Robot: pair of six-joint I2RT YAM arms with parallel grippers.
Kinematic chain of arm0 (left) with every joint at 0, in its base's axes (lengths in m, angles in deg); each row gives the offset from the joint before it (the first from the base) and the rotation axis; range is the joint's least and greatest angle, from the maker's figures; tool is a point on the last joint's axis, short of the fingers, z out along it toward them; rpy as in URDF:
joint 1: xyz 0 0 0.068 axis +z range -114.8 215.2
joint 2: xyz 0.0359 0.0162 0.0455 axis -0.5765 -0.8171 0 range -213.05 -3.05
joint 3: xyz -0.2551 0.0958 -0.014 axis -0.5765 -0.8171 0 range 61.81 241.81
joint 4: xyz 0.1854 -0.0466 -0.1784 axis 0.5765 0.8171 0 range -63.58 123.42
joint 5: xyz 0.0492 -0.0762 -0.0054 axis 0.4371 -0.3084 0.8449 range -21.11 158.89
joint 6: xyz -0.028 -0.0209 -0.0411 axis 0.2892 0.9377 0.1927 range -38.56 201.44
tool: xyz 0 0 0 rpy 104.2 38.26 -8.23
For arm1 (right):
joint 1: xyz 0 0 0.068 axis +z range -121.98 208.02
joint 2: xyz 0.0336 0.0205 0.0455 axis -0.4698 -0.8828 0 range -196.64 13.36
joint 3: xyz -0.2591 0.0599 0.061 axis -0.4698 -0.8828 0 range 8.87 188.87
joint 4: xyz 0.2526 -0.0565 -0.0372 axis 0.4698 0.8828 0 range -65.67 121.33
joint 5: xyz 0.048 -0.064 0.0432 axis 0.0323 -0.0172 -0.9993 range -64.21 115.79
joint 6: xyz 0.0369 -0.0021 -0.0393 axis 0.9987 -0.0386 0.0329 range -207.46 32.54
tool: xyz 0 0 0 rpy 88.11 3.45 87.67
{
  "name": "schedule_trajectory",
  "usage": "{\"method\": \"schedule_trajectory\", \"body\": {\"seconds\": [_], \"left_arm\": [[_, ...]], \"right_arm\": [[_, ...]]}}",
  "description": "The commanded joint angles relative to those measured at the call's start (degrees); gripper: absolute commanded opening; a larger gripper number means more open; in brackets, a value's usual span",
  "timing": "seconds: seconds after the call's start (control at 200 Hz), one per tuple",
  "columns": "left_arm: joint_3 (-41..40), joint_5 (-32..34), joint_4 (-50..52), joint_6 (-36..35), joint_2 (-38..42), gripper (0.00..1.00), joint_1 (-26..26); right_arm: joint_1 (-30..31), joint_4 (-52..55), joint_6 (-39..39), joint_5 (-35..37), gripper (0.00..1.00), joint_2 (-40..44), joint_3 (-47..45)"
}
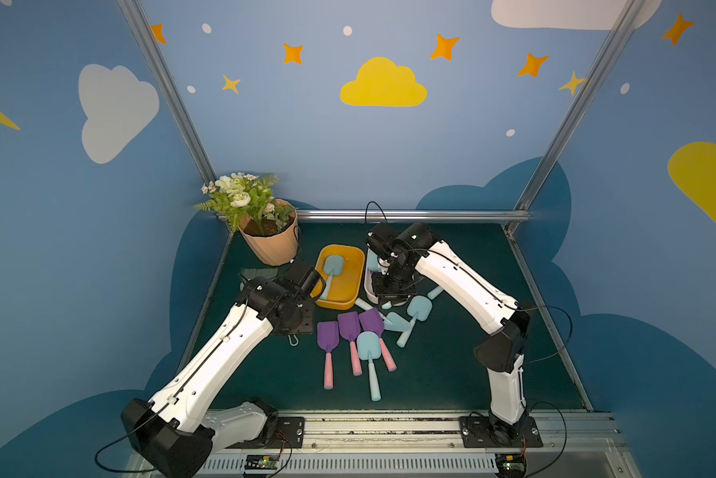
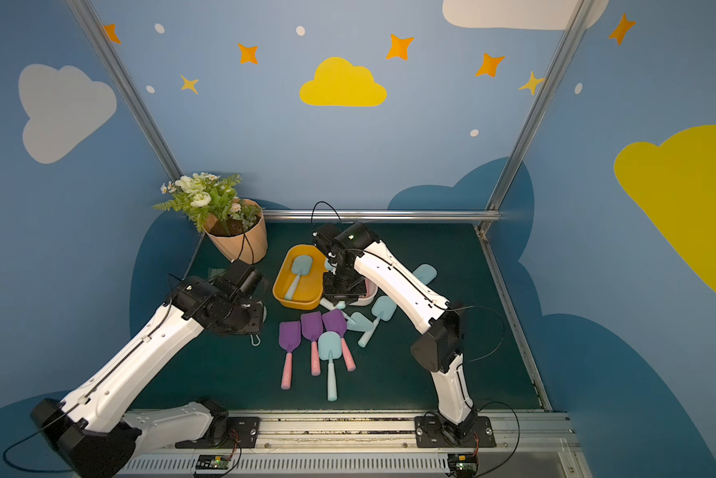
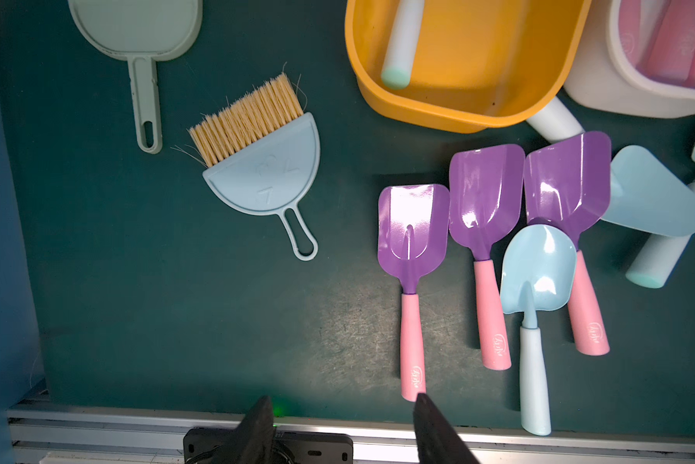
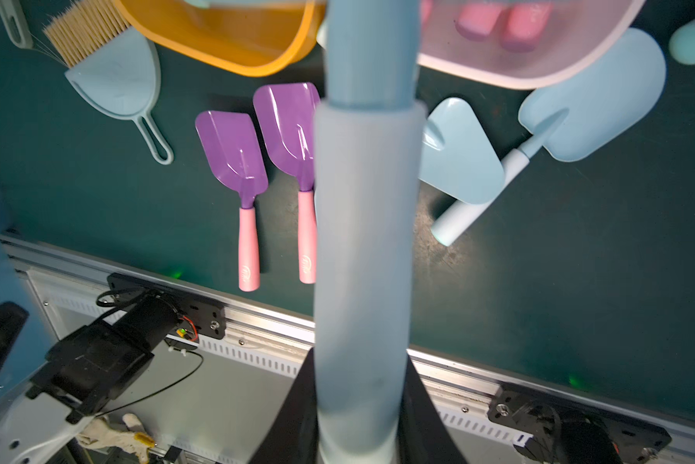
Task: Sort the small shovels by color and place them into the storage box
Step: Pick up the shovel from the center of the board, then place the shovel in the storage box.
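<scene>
The right gripper [image 4: 359,361] is clamped on the pale handle of a blue shovel [image 4: 361,221], holding it in the air over the white box [image 1: 367,285], close to the yellow box [image 1: 335,305]. The two boxes sit side by side about mid-worktop, a little toward the back edge. Another blue shovel [image 1: 332,267] lies in the yellow box, and pink handles [image 3: 675,36] show inside the white one. In front of the boxes three purple shovels [image 1: 349,327] lie in a row, handles toward the front edge. A blue shovel [image 1: 368,347] rests across the rightmost one's handle. Two more blue shovels [image 1: 419,308] lie just right of them. The left gripper [image 3: 341,401] hangs over the worktop's left side, fingers apart with nothing between them. A light blue brush [image 3: 265,180] lies beneath that arm. A flowerpot [image 1: 271,246] stands in the back left corner.
</scene>
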State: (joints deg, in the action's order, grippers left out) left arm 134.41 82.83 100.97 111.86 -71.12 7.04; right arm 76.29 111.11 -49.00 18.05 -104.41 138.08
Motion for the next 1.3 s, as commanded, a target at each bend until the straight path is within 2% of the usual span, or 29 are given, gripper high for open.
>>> {"method": "schedule_trajectory", "body": {"seconds": [0.0,0.27,0.621,0.801,1.296], "left_arm": [[1.32,-0.32,1.65,-0.36,1.17,0.48,0.77],[0.37,-0.64,1.50,-1.57,2.95,0.48,2.51],[-1.22,-1.36,0.07,-2.70,3.79,0.48,4.03],[-2.35,-1.98,-0.63,-2.96,4.05,0.49,4.47],[-4.89,-2.64,-1.77,-3.51,4.92,0.48,5.28]], "right_arm": [[-1.11,-1.83,2.76,-3.99,0.00,-3.04,4.03],[-2.07,-7.95,8.11,-5.70,0.00,-11.94,13.47],[-2.02,-22.35,14.53,-5.96,0.00,-20.13,16.36],[-1.60,-24.12,13.66,-3.00,0.00,-26.86,22.93],[-1.18,-26.60,17.37,0.30,0.00,-33.26,24.65]]}}
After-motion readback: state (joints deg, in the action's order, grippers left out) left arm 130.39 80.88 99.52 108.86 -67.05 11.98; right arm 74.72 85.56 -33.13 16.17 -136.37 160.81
